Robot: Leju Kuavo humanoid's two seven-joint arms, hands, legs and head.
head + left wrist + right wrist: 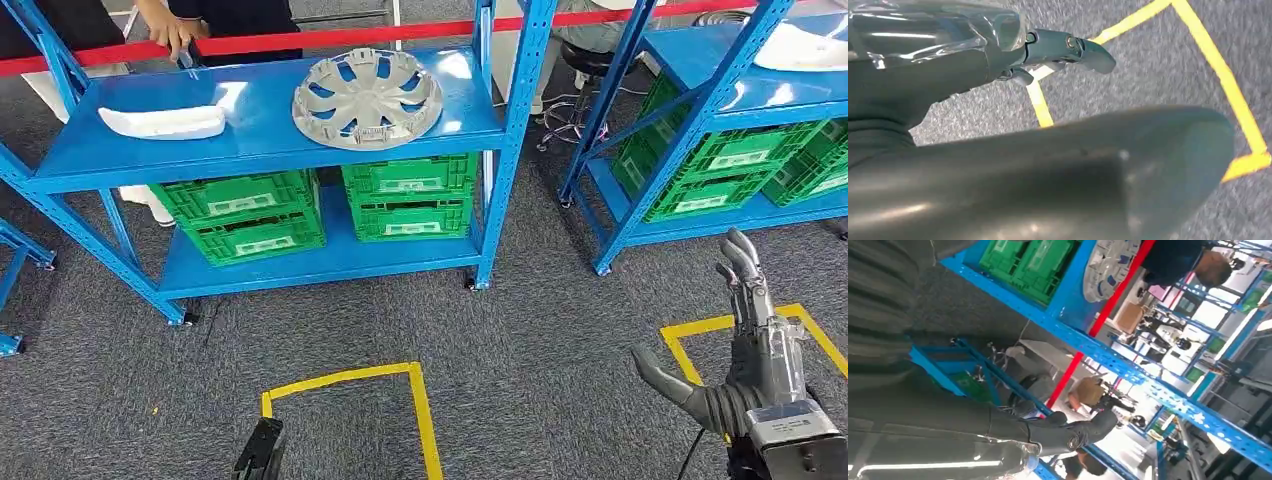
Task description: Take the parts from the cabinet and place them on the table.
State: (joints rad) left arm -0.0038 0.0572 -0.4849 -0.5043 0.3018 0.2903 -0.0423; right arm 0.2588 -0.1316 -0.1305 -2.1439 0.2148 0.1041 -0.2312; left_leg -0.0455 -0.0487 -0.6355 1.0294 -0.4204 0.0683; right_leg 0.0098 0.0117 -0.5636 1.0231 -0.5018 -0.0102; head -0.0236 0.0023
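A silver hubcap (367,98) lies flat on the top board of the blue shelf rack (270,150), with a white curved part (162,122) to its left. My right hand (750,350) is raised at the lower right, well short of the rack, fingers spread and holding nothing. The right wrist view has that hand's fingers (1088,427) stretched out, with the hubcap (1110,262) far beyond them. My left hand (260,450) hangs low at the bottom edge. In the left wrist view its fingers (1083,50) are extended over the carpet and grip nothing.
Green crates (250,215) (408,200) fill the rack's lower board. A second blue rack (700,130) at the right holds more green crates and a white part (800,48). A person's hand (175,35) rests at a red barrier tape (330,38). Yellow tape squares (420,400) mark the carpet.
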